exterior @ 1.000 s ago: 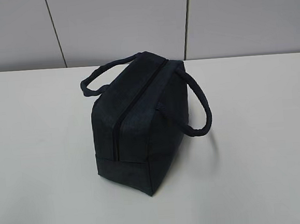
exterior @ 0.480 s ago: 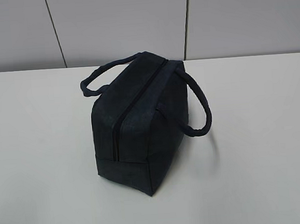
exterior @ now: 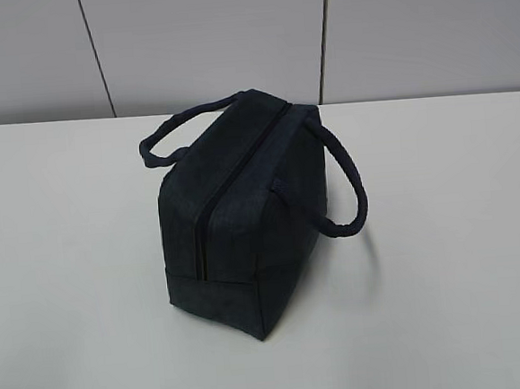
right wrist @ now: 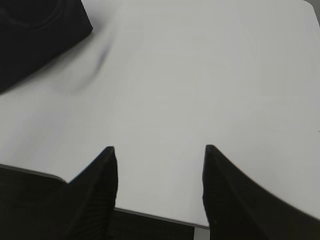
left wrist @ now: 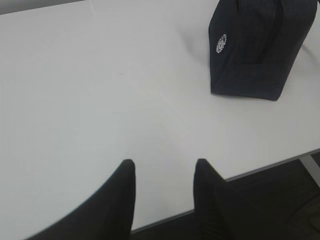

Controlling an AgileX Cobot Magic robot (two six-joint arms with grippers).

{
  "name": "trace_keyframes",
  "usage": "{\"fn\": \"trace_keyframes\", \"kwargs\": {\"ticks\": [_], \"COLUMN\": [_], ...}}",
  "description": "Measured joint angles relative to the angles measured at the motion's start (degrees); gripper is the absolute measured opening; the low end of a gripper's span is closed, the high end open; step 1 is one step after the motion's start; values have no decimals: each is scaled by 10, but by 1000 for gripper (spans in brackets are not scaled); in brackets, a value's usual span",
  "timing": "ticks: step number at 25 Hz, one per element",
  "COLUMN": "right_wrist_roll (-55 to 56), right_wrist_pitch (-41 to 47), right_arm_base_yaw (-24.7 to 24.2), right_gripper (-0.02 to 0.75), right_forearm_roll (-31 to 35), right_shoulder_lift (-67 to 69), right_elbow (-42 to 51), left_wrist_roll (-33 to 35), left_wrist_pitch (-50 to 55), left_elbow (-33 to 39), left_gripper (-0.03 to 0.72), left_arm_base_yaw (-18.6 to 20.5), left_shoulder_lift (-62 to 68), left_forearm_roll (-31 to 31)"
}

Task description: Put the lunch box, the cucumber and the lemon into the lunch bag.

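Note:
The dark navy lunch bag [exterior: 243, 214] stands in the middle of the white table with its top zipper shut and a loop handle on each side. Its left side wall with a small white emblem shows in the left wrist view [left wrist: 257, 47], and a corner shows in the right wrist view [right wrist: 35, 30]. My left gripper [left wrist: 164, 167] hangs open over the table's near edge, nothing between its fingers. Likewise my right gripper [right wrist: 159, 152] is open and empty near the front edge. Neither arm shows in the exterior view. The lunch box, cucumber and lemon are out of view.
The white table [exterior: 445, 261] stretches bare around the bag. A grey panelled wall [exterior: 203, 37] stands behind it. The table's front edge [left wrist: 265, 167] runs just beyond the left fingers, with dark floor below.

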Motion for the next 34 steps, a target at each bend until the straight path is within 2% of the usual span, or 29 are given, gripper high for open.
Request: {"fn": "trace_keyframes", "kwargs": {"ticks": [34], "right_wrist_roll": [0], "right_wrist_pitch": [-1], "right_arm_base_yaw": [0], "right_gripper": [414], "right_forearm_roll": [0], "right_shoulder_lift": [0], "right_elbow": [0], "left_wrist_roll": [0], "left_wrist_pitch": [0], "left_elbow": [0], "left_gripper": [239], "left_arm_base_yaw": [0], "left_shoulder_lift": [0], "left_forearm_roll": [-1]}}
